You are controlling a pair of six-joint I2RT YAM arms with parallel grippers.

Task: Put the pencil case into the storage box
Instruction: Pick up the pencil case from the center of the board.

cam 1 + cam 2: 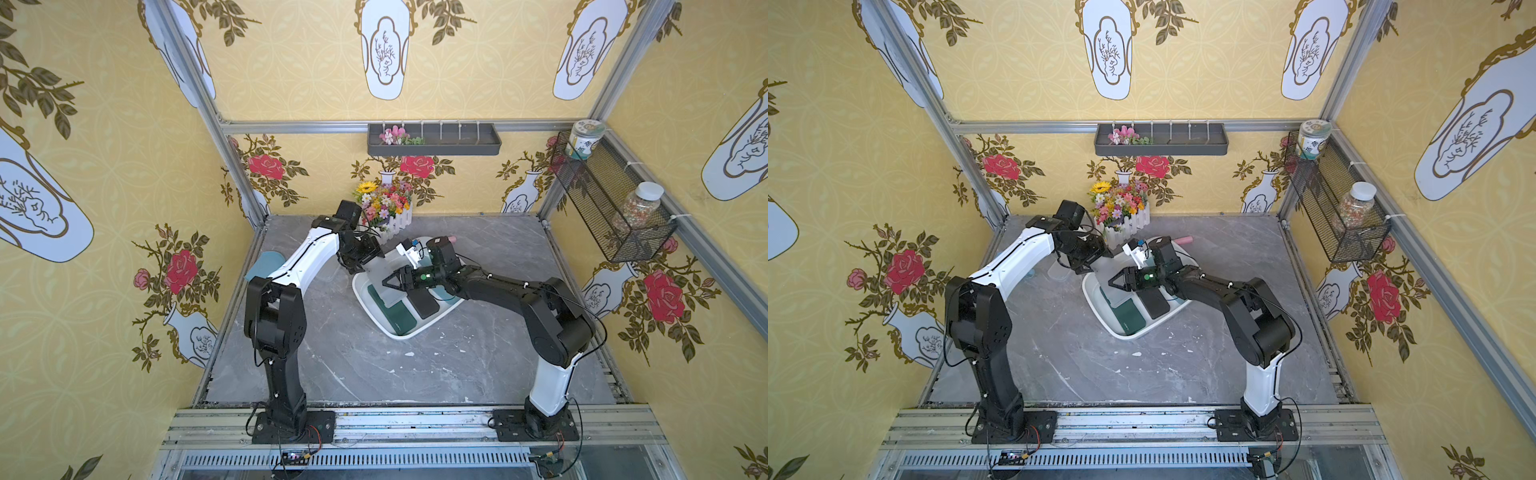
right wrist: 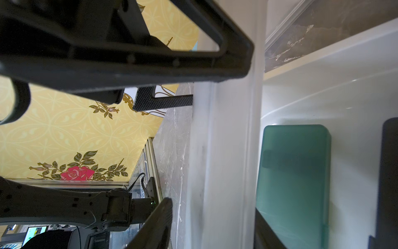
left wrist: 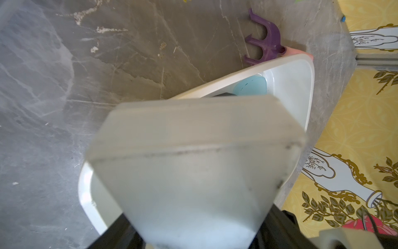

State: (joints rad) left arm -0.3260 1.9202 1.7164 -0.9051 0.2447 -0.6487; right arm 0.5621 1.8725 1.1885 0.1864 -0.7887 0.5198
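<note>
A frosted, translucent white pencil case hangs tilted over the storage box, a white tub in both top views. My left gripper is shut on one end of it, at the box's far-left side. My right gripper reaches in from the right. Its jaws straddle the case's other edge: one finger stands a little off it and the other lies against it. A dark green case, a black case and a light blue case lie in the box.
A purple hook with a pink handle lies behind the box. A flower pot with a white fence stands at the back. A teal case sits at the table's left edge. The grey wall tray and the mesh basket hang on the walls.
</note>
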